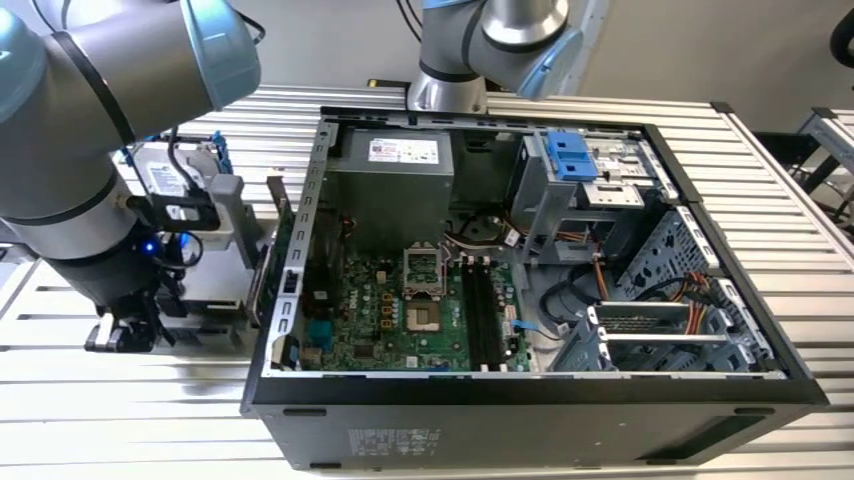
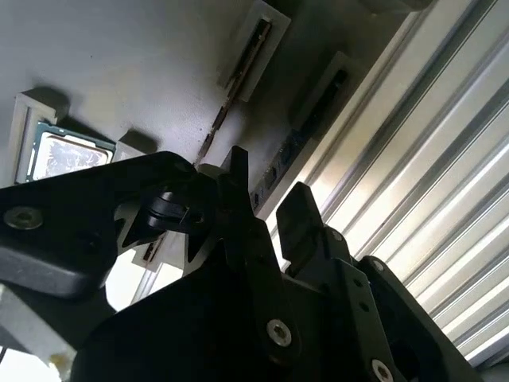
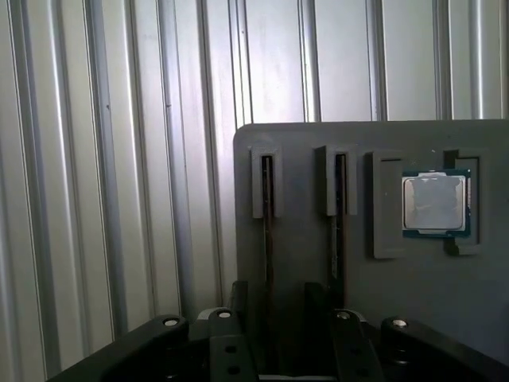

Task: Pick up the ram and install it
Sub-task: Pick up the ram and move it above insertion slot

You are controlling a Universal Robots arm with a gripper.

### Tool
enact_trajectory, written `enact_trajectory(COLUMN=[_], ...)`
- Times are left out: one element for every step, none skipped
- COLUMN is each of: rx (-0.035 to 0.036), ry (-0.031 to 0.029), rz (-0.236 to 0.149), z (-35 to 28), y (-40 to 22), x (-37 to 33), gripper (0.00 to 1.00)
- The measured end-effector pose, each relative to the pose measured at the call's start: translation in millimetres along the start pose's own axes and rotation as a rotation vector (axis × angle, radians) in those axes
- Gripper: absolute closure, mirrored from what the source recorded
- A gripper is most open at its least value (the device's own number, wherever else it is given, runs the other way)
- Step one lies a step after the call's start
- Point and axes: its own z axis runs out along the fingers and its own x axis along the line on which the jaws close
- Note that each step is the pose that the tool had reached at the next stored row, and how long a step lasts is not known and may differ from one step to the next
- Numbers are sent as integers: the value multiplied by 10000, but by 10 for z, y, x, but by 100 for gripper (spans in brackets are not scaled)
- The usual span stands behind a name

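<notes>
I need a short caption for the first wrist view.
Open tool lined up with a ram stick in a grey tray with a processor.

Robot lab: opened computer (image 1: 534, 425), aluminium bench (image 1: 134, 405)

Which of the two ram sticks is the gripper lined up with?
The ram farther from the processor; the open gripper sits astride its line.

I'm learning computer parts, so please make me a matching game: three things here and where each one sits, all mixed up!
Things:
1. thin dark ram stick
2. square silver processor chip
3. blue plastic bracket

Places:
A. lying flat in a recess of the grey tray
B. inside the open black computer case
C. standing on edge in a slot of the tray

Pairs: 1-C, 2-A, 3-B.
</notes>
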Motion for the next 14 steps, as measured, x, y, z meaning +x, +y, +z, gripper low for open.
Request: enact_trajectory(rx=[1, 0, 0, 0, 0, 0, 0, 0, 0, 0, 1, 1, 0, 0], ry=[-1, 0, 0, 0, 0, 0, -1, -1, 0, 0, -1, -1, 0, -1], rz=[0, 0, 0, 0, 0, 0, 0, 0, 0, 0, 0, 0, 0, 0], z=[3, 3, 3, 3, 3, 4, 4, 4, 4, 4, 5, 5, 5, 5], y=[0, 0, 0, 0, 0, 0, 0, 0, 0, 0, 0, 0, 0, 0], x=[0, 0, 0, 0, 0, 0, 1, 1, 1, 1, 1, 1, 1, 1], gripper=[0, 0, 0, 0, 0, 0, 0, 0, 100, 100, 100, 100, 100, 100])
